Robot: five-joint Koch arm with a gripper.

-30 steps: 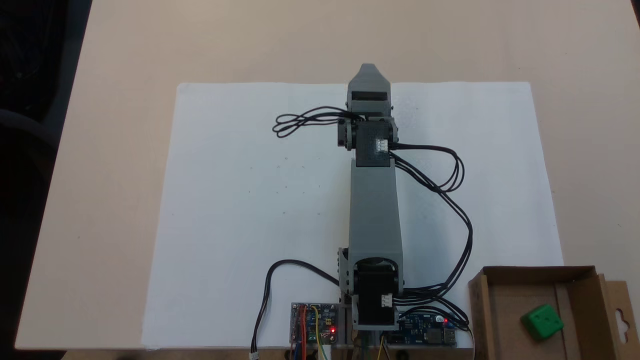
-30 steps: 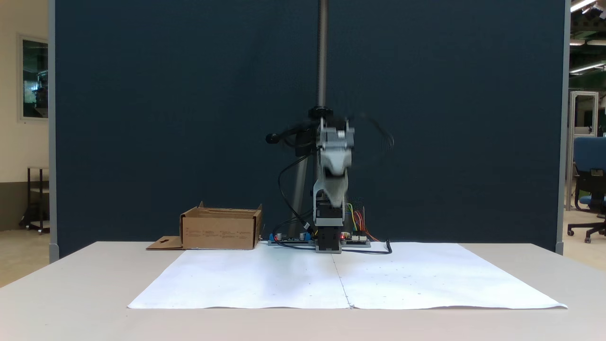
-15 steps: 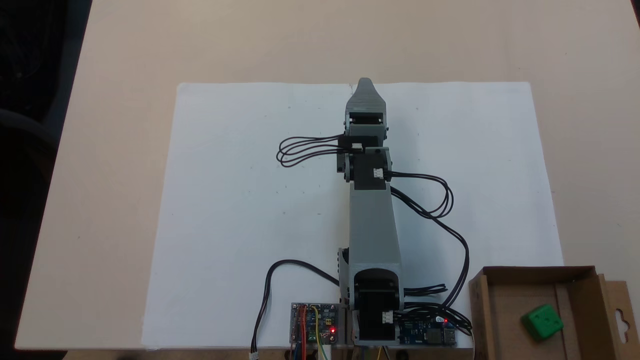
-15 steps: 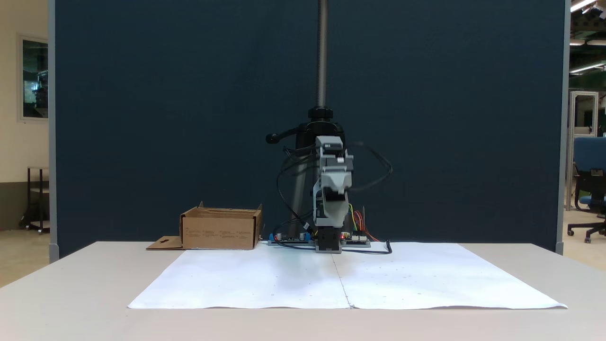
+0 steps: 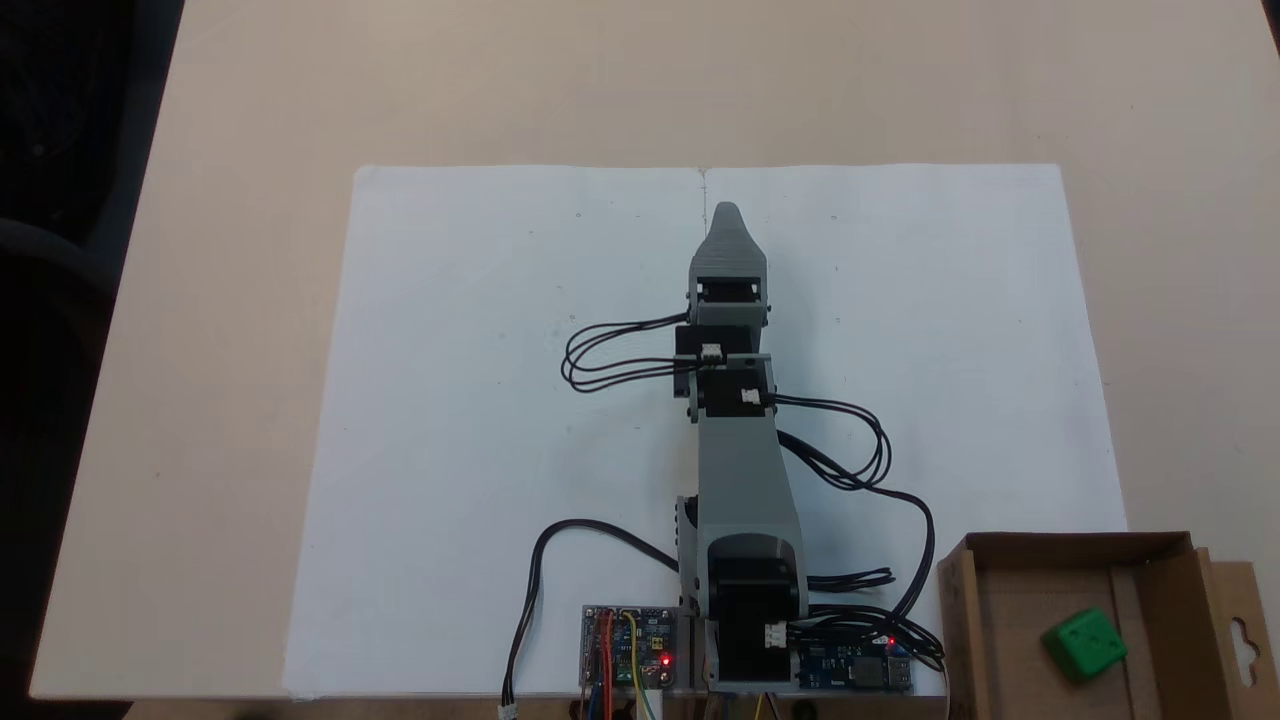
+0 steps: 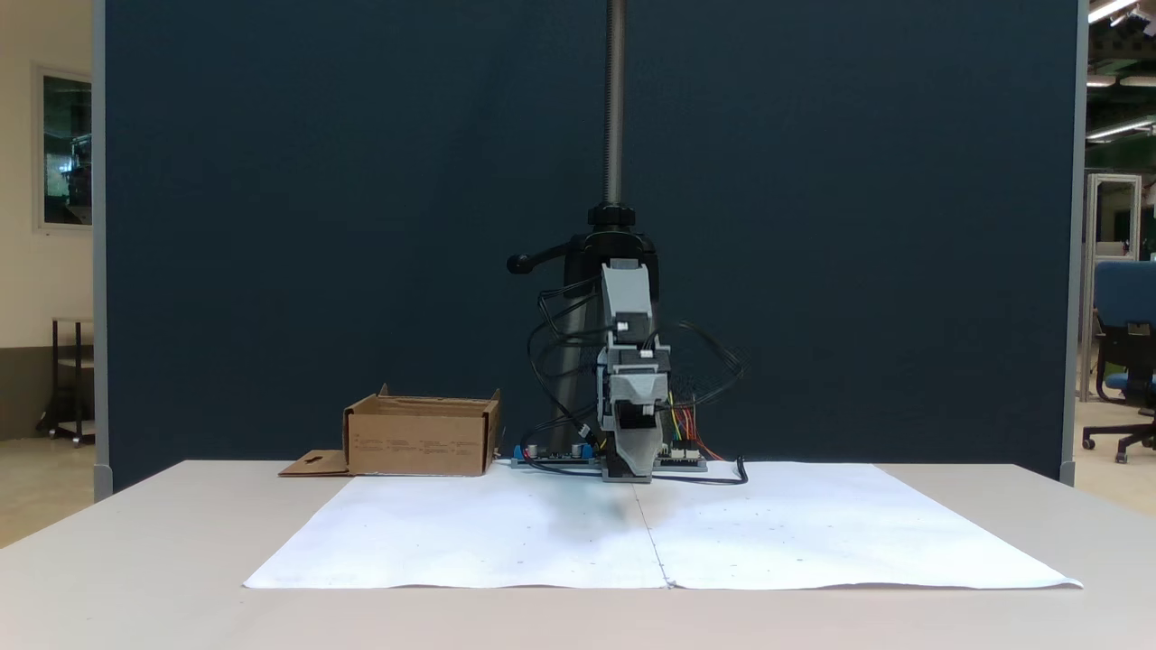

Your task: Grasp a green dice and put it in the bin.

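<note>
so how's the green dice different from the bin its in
The green dice is bright green; the bin is brown cardboard. The green dice is a small closed cube with rounded edges; the bin is a far wider open-topped box with flaps. The green dice lies inside; the bin rests on the table. Both are boxy.

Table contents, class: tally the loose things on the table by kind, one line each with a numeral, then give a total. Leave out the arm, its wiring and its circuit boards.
Green dice: 1, lying inside the box
Brown cardboard box: 1
White paper sheet: 1
Total: 3
</note>
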